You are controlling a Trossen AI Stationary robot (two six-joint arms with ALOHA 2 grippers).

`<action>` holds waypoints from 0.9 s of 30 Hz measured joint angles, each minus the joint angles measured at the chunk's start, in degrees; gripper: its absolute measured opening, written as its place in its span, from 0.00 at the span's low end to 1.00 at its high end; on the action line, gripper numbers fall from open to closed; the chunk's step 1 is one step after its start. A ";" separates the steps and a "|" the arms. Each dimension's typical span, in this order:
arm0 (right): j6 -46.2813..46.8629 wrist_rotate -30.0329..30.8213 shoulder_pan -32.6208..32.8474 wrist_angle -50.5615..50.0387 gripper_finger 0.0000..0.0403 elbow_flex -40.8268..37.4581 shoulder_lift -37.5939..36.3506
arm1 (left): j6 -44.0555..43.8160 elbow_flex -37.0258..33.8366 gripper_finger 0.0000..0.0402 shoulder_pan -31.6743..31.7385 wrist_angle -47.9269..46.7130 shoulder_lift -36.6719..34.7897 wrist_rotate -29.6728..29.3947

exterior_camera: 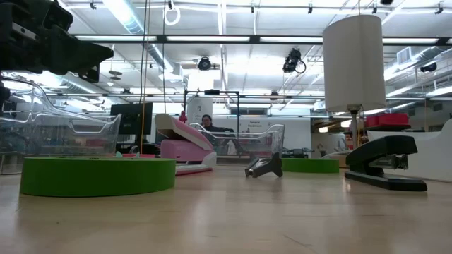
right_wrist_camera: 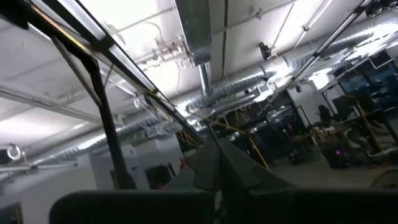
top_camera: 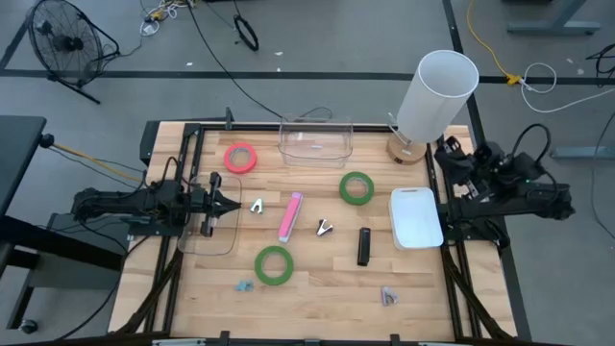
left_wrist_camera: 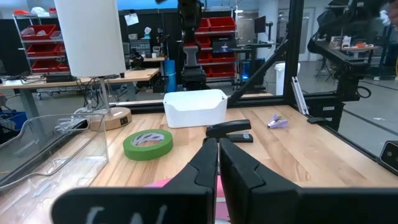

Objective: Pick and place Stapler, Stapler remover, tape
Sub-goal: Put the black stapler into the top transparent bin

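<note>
Two green tape rolls (top_camera: 356, 187) (top_camera: 274, 264) and a pink-red one (top_camera: 240, 158) lie flat on the wooden table. A pink stapler (top_camera: 290, 216) and a black stapler (top_camera: 364, 245) lie between them. A small metal stapler remover (top_camera: 325, 227) sits at the centre, and a similar piece (top_camera: 258, 205) lies near the left gripper. My left gripper (top_camera: 231, 202) is shut and level at the table's left, pointing at the pink stapler and holding nothing. My right gripper (right_wrist_camera: 217, 155) is shut, raised at the right edge and tilted up toward the ceiling.
A clear plastic bin (top_camera: 315, 142) stands at the far middle and a clear tray (top_camera: 207, 229) lies under the left gripper. A white box (top_camera: 415, 216) sits at the right, and a lamp with a white shade (top_camera: 437, 91) at the far right. Small scraps (top_camera: 388, 296) (top_camera: 244, 284) lie near the front.
</note>
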 joint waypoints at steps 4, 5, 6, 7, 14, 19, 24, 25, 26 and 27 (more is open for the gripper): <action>-2.82 -0.51 0.00 -4.11 0.05 7.51 5.68 | 0.00 0.00 0.05 0.01 0.00 0.00 0.01; -3.60 -0.52 0.00 -5.16 0.05 9.39 6.93 | 0.01 0.00 0.05 0.01 0.00 0.00 0.01; -4.35 -0.53 0.00 -6.29 0.05 11.30 8.12 | 0.00 0.00 0.05 0.01 0.00 0.00 0.01; -5.13 -0.51 0.00 -7.23 0.05 13.16 9.26 | 0.00 0.00 0.05 0.00 0.00 0.00 0.00; -10.10 -0.44 0.00 -15.29 0.05 25.40 16.37 | 0.00 0.00 0.05 0.02 0.00 0.00 0.00; -12.63 -0.47 0.00 -19.71 0.05 31.55 20.37 | 0.00 0.01 0.05 0.01 0.00 0.02 0.00; -14.17 -0.58 0.00 -22.24 0.05 34.03 23.13 | 0.00 0.00 0.05 0.02 0.00 0.00 0.01; -14.17 -0.60 0.00 -22.33 0.05 34.05 23.50 | 0.00 0.01 0.05 0.01 0.00 0.00 0.01; -14.21 -0.60 0.00 -22.50 0.05 34.05 23.84 | 0.00 0.00 0.05 0.02 0.00 0.00 0.00; -14.55 -0.60 0.00 -22.73 0.05 34.05 24.12 | 0.00 0.00 0.05 0.02 0.00 0.00 0.01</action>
